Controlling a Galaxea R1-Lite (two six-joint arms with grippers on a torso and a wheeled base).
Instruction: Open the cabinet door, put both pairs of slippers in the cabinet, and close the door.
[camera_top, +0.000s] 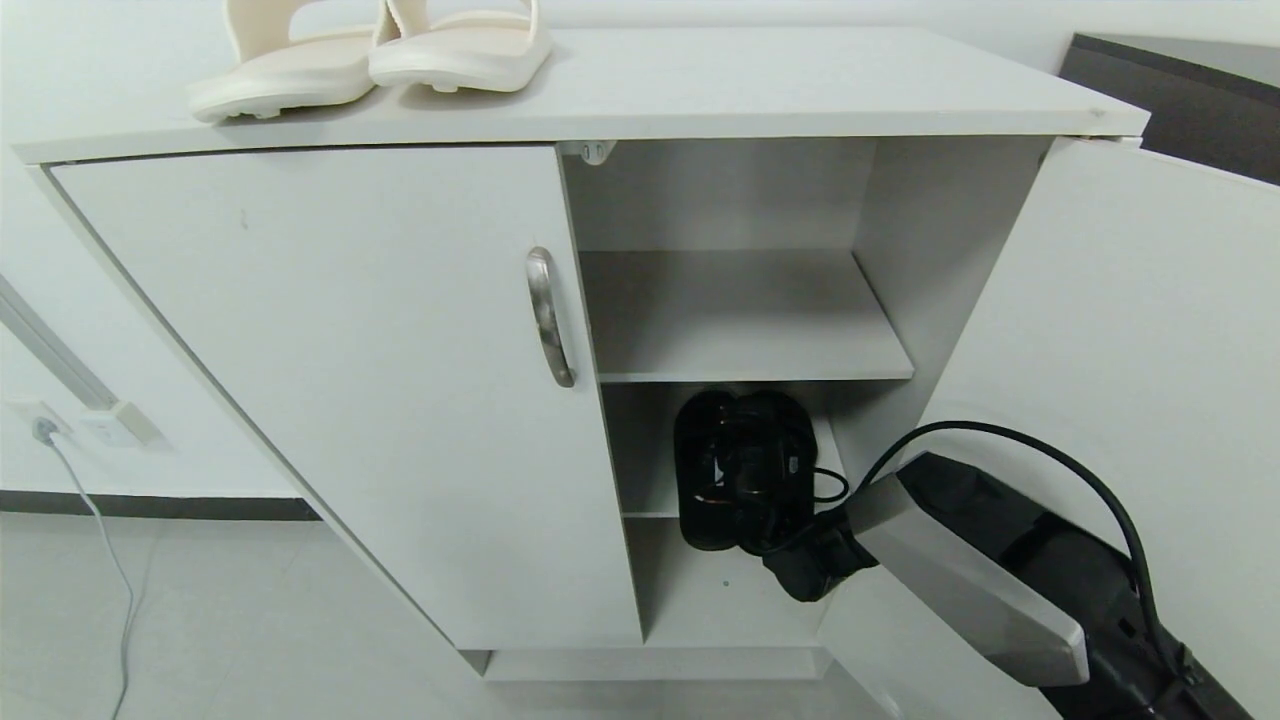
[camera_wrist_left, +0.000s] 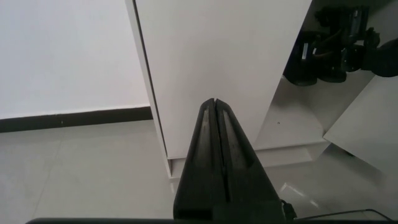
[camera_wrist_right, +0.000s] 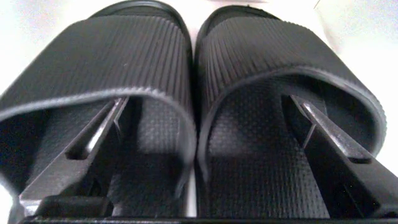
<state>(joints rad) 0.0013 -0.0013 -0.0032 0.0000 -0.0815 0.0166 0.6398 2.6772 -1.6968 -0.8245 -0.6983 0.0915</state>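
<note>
A pair of black ribbed slippers (camera_top: 745, 470) sits inside the white cabinet (camera_top: 700, 90), low in its right half at the lower shelf's front edge. My right gripper (camera_wrist_right: 205, 102) is open, with one finger (camera_wrist_right: 93, 143) under each slipper's strap. The black slippers (camera_wrist_right: 143, 68) lie side by side, touching. A cream pair of slippers (camera_top: 370, 60) rests on the cabinet top at the left. The right door (camera_top: 1120, 330) stands open and the left door (camera_top: 350, 380) is closed. My left gripper (camera_wrist_left: 214, 102) is shut and empty, low before the closed door (camera_wrist_left: 217, 56).
The upper shelf (camera_top: 740, 320) is bare. A metal handle (camera_top: 548, 318) runs down the left door's inner edge. A wall socket with a cable (camera_top: 40, 430) is at the left. Dark furniture (camera_top: 1180, 100) stands behind the open door. Tiled floor (camera_wrist_left: 81, 168) lies in front.
</note>
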